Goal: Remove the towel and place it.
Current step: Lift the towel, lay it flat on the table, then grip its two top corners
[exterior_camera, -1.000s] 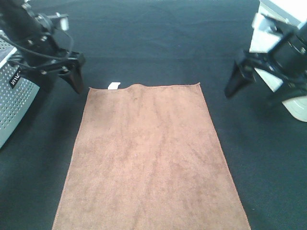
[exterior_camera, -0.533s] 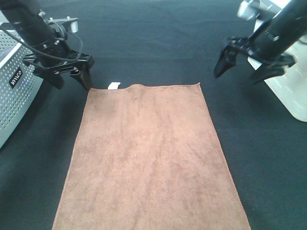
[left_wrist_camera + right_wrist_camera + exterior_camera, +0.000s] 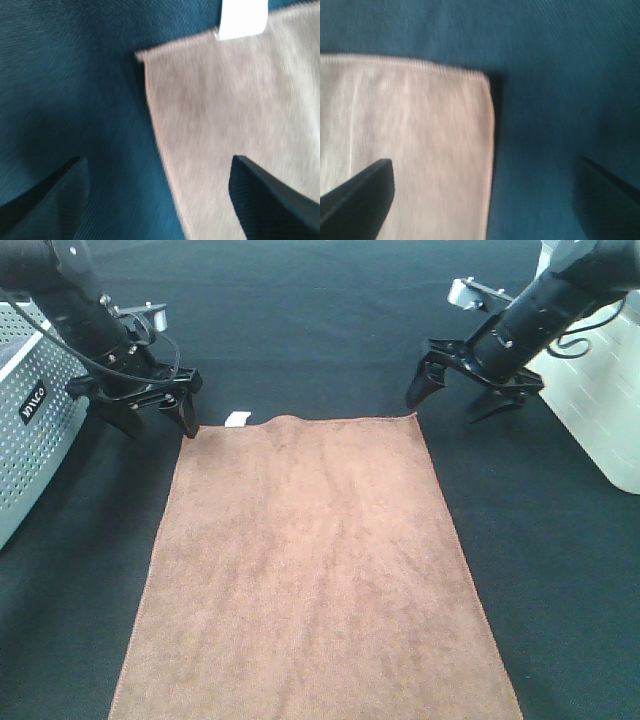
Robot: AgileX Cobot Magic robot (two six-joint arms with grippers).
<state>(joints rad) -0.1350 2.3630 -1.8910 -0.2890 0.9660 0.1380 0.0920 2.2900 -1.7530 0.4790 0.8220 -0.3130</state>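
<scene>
Furthest to the left of the towel (image 3: 310, 570) stands a pale metal basket (image 3: 35, 440), its wall punched with rows of small round holes and bearing a small black label. Between it and the towel's far left corner hangs the left gripper (image 3: 158, 425), matt black with tapering, pointed fingers. Its jaws are spread wide and hold nothing. In the left wrist view this gripper (image 3: 155, 162) straddles that corner, with one finger (image 3: 270, 200) over the plush and the other over the bare cloth beside the towel's edge. Neither tip touches down. A small white tag (image 3: 237, 419) sticks out from the towel's far edge just beside that corner.

The towel itself is a large brown rectangle of soft, short-piled microfibre with a stitched hem. It lies flat and nearly unwrinkled on the dark woven tablecloth (image 3: 320, 330), with its near edge running out of view.

At the towel's far right corner hangs the right gripper (image 3: 445, 410), of the same black, pointed build, jaws wide apart and empty. It straddles that corner in the right wrist view (image 3: 482, 162). Right of the towel, well apart from it, sits a white box-like thing (image 3: 600, 420) with a rounded corner.
</scene>
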